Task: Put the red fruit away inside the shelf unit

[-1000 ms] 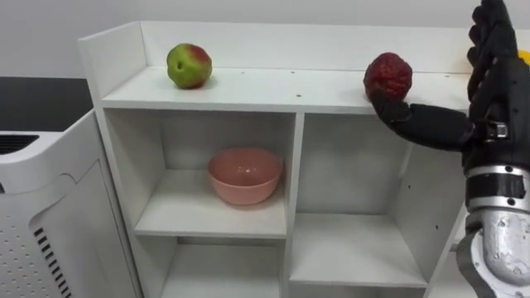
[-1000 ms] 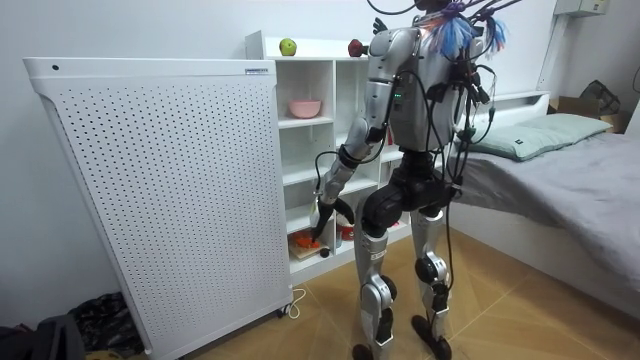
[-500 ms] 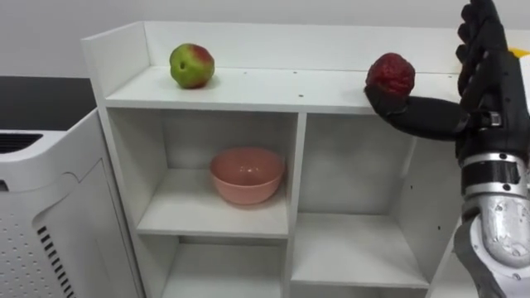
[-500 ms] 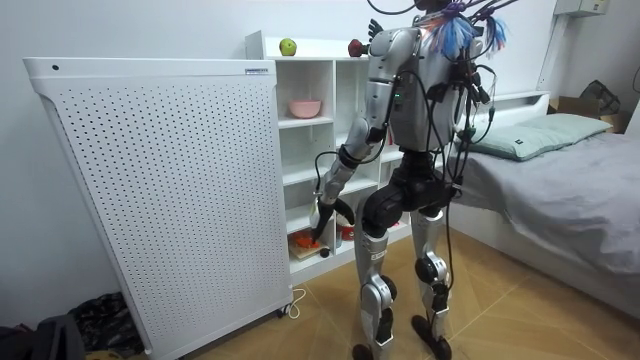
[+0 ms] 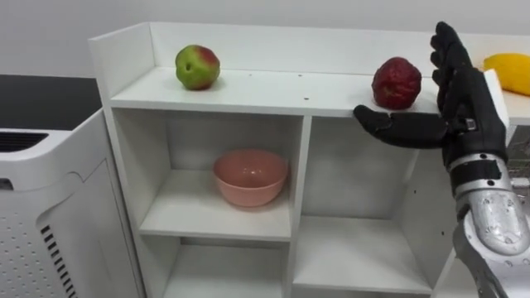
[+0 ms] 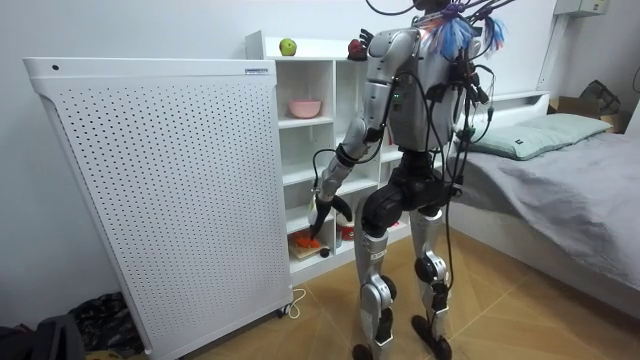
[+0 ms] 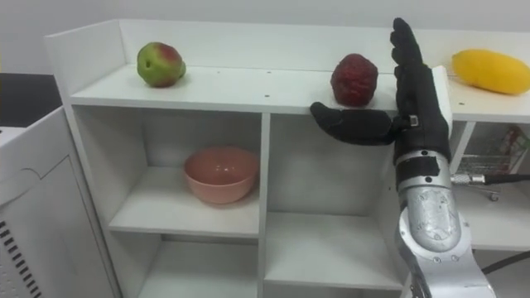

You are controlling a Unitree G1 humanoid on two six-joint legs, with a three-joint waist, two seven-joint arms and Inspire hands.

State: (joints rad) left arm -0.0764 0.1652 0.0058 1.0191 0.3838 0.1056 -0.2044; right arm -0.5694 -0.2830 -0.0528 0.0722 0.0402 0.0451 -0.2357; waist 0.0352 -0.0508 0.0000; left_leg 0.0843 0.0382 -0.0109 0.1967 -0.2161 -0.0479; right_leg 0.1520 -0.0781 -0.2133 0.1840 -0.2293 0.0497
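A dark red fruit (image 5: 397,83) rests on the top shelf of the white closet (image 5: 273,89). My right hand (image 5: 460,103) is open just right of it, fingers straight up. Its thumb reaches left in front of the shelf edge, below the fruit and apart from it. At the left end of the same shelf lies a green and red apple (image 5: 197,67), and at the far right a yellow mango (image 5: 509,73). My left hand (image 6: 324,212) hangs low by the lower shelves in the room view.
A pink bowl (image 5: 250,176) stands in the upper left compartment; the compartment to its right is bare. A white perforated unit (image 5: 50,215) stands against the closet's left side. A bed (image 6: 560,190) lies behind me at the room view's right.
My right hand has stayed open and shifted a little near the red fruit; the thumb that touched it is now below it. The fruit stays on the shelf.
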